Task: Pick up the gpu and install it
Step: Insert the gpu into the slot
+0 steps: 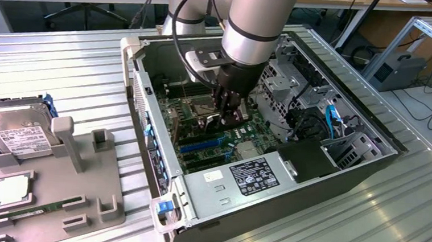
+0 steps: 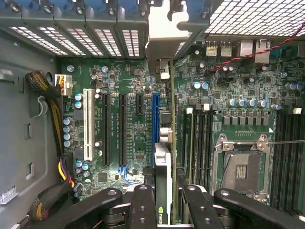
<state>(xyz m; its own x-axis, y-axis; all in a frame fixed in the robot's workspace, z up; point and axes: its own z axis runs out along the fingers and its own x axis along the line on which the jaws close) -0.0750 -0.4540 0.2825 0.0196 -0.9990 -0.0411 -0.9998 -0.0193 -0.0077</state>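
Hanging low inside the open case (image 1: 335, 163), exterior view: gripper (image 1: 228, 113) is just over the motherboard (image 1: 218, 147), closed in on the gpu (image 1: 236, 121). The card sits in its grip and pokes out just below, dark, standing on edge, close above the board. Whether it touches a slot, cannot tell. On the exterior view's left, well apart from the case, is a grey holder (image 1: 81, 203) with a hard drive (image 1: 17, 135), a cpu (image 1: 12, 189) and a memory stick (image 1: 27, 213).

Wrist view: gripper (image 2: 166, 210) is clamped on the gpu (image 2: 162, 162), with one black finger (image 2: 143, 205) against each flat side. The card is seen edge-on, running straight away from the gripper toward the case's slot wall. There is a thin green board edge on the side toward the cpu socket (image 2: 243, 167). The other side has a black face with a pale rim and a green logo near the grip. The silver bracket (image 2: 162, 43) is at the far end, up against the slot grilles (image 2: 95, 40). The card runs parallel to the blue slot (image 2: 155, 119), just beside it or over it. Whether it is seated, cannot tell.
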